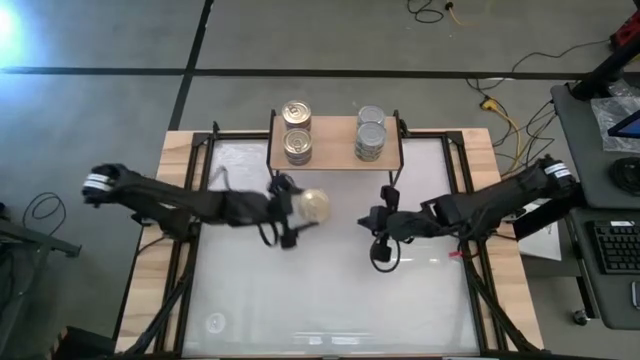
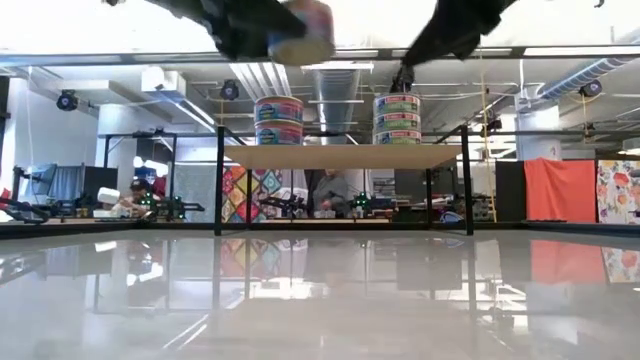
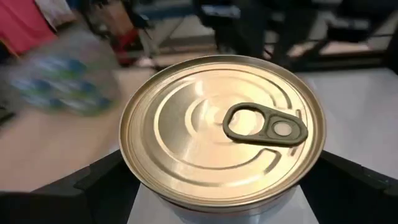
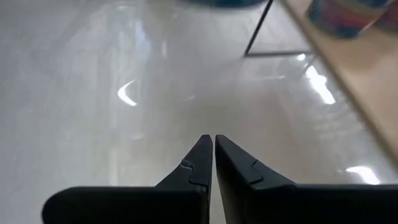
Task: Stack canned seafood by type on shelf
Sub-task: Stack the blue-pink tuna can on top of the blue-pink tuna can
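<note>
The shelf [image 1: 335, 160] stands at the table's far middle. On it, gold-lidded cans [image 1: 297, 130] stand at the left and silver-lidded cans [image 1: 370, 132] at the right. The low view shows the gold cans [image 2: 279, 118] two high and the silver cans [image 2: 397, 118] three high. My left gripper [image 1: 305, 210] is shut on another gold-lidded can [image 3: 221, 130], high over the table, in front of the shelf's left half. My right gripper [image 4: 213, 140] hovers shut and holds nothing, over the table in front of the shelf's right end. My left gripper pinches the can's round side wall [image 3: 134, 186] between its two fingers [image 3: 93, 180], one on each side. The fingers come from the table's left, almost level and tipped slightly down. The can is upright with its pull-ring lid [image 3: 264, 124] up, lifted clear of the table.
The white tabletop [image 1: 330, 300] is edged with wood and black rails [image 1: 180, 260]. The shelf's thin black legs [image 2: 219, 180] stand on it. Beyond the table lies the room, with a desk and keyboard [image 1: 615, 250] at the right.
</note>
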You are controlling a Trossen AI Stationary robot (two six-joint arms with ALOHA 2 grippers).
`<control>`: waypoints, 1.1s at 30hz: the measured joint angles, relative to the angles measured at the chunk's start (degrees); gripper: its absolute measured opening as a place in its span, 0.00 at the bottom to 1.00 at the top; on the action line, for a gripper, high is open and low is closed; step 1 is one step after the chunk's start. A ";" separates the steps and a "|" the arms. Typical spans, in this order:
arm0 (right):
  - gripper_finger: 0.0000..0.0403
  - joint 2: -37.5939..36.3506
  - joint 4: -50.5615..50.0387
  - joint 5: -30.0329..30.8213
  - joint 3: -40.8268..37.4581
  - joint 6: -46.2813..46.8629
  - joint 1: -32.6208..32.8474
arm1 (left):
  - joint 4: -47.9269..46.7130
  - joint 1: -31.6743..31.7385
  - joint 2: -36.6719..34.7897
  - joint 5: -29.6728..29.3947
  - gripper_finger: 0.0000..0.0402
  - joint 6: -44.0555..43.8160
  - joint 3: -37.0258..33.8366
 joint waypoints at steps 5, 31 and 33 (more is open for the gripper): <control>0.03 1.75 -0.33 1.05 3.77 -2.63 -2.39 | -6.93 9.73 -8.94 9.67 0.89 5.45 0.45; 0.03 22.39 2.45 -20.41 35.95 -22.99 -26.85 | -17.21 48.66 -8.56 41.80 0.89 14.80 6.89; 0.03 24.67 2.31 -20.50 39.04 -24.85 -28.28 | -17.84 48.78 -7.52 42.19 0.90 15.76 6.89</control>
